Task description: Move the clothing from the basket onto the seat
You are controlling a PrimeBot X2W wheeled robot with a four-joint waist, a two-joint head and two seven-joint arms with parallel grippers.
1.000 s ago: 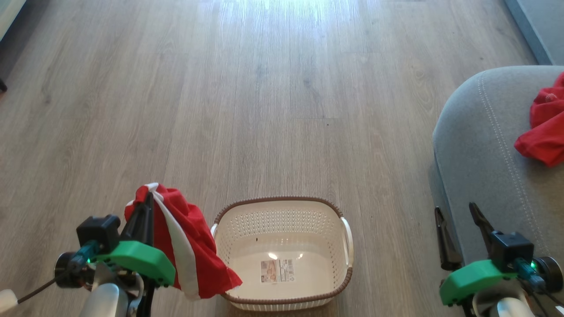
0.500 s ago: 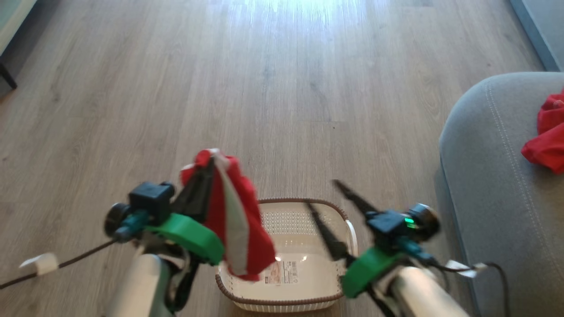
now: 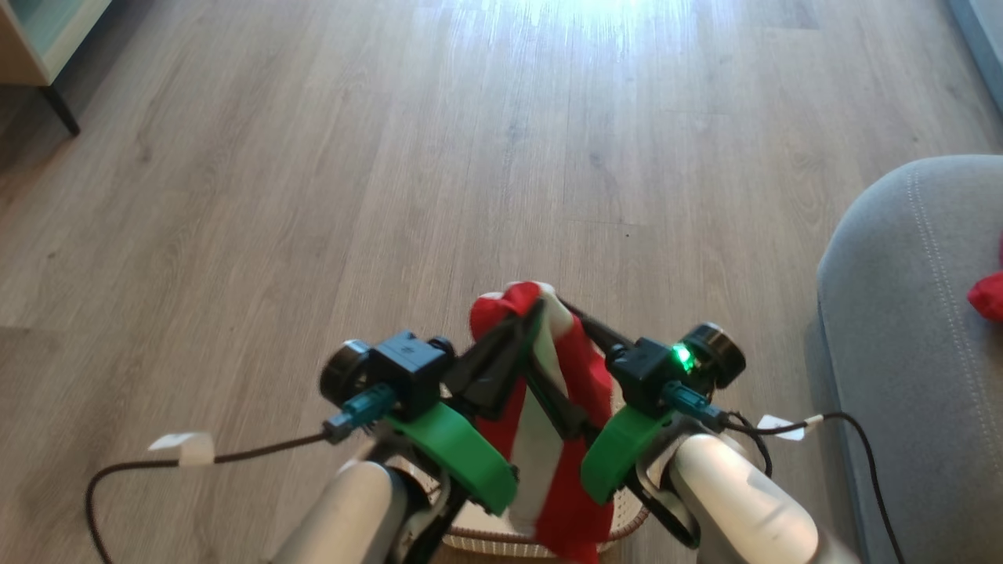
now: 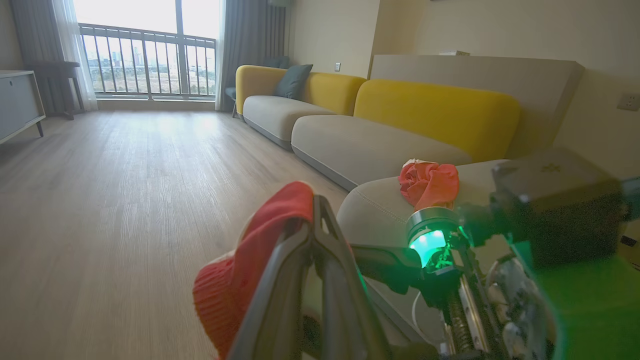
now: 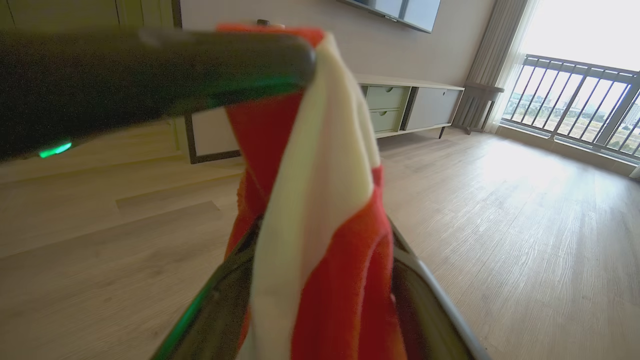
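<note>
Clothing (image 3: 537, 462), soft red-and-white folds, hangs pinched in left claw (image 3: 530, 316), between spread right claw (image 3: 543, 336).

Pale wood floor (image 3: 313, 196) runs to a bright railed window (image 4: 150, 50), a low sideboard (image 5: 415, 107) beneath perhaps a television (image 5: 400, 6).

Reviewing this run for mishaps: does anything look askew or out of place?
Nothing spilled or damaged. One oddity: both arms crowd one garment over the basket, the left gripper pinching it, the right gripper open with its fingers straddling it.

Clothing (image 3: 534, 454) red, white stripe; seat (image 3: 901, 329) grey, pale stitching; floor (image 3: 392, 196) wood-grain.
</note>
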